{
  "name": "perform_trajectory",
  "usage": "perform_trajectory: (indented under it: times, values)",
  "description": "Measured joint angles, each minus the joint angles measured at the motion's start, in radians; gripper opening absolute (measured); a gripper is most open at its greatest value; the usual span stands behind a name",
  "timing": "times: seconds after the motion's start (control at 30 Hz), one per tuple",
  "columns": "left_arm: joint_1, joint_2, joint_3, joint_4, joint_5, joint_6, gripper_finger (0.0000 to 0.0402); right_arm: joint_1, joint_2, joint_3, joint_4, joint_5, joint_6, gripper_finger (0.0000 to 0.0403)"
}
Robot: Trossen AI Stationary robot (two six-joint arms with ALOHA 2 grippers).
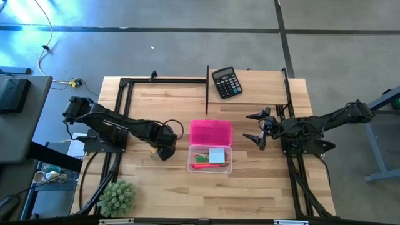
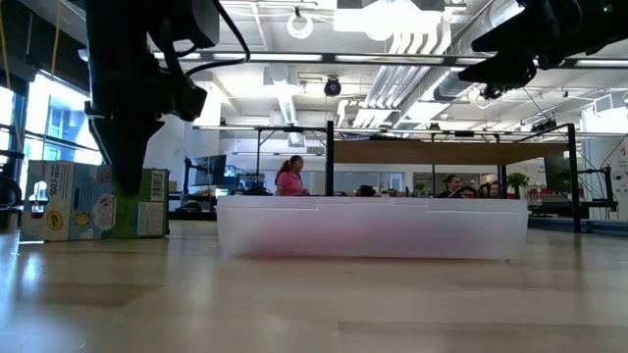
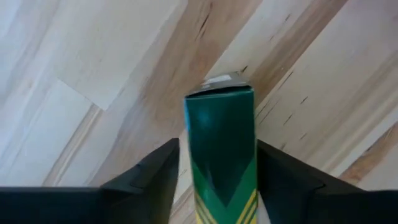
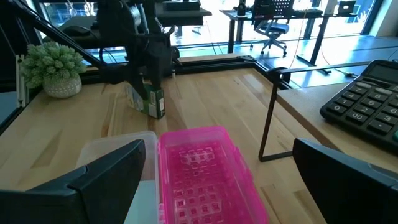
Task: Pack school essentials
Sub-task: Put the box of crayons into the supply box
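While the left gripper (image 3: 217, 180) straddles the crayon box (image 3: 221, 149), right arm waits.
Fingers flank the upright box left of the clear case (image 1: 210, 157), seemingly clamped on it; right gripper (image 1: 256, 127) hangs agape right of the pink lid (image 1: 211, 132).

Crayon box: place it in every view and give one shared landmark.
High view: crayon box under the left claw, left of the clear bin.
Low view: far left, behind the arm.
Left wrist view: centre, between the fingers.
Right wrist view: upper left.
Landmark: clear bin.
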State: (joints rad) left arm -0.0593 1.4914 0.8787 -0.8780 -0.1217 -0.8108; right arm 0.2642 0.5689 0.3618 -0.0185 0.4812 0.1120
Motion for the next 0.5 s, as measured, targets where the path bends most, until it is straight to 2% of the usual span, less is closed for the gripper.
perform_trajectory:
  times: [0.3,0.4,0.5]
  values:
    - [-0.001,0.014,0.000,0.007,-0.011,0.002,0.0055,0.000,0.000,0.000,0.000,0.001,-0.001,0.0399]
    - [-0.002,0.017,0.009,0.007,-0.031,0.002,0.0038,0.000,0.000,0.000,0.000,0.002,-0.008,0.0399]
    - [-0.012,0.017,0.052,0.008,-0.065,0.023,0.0038,0.000,0.000,0.000,0.000,0.004,-0.008,0.0399]
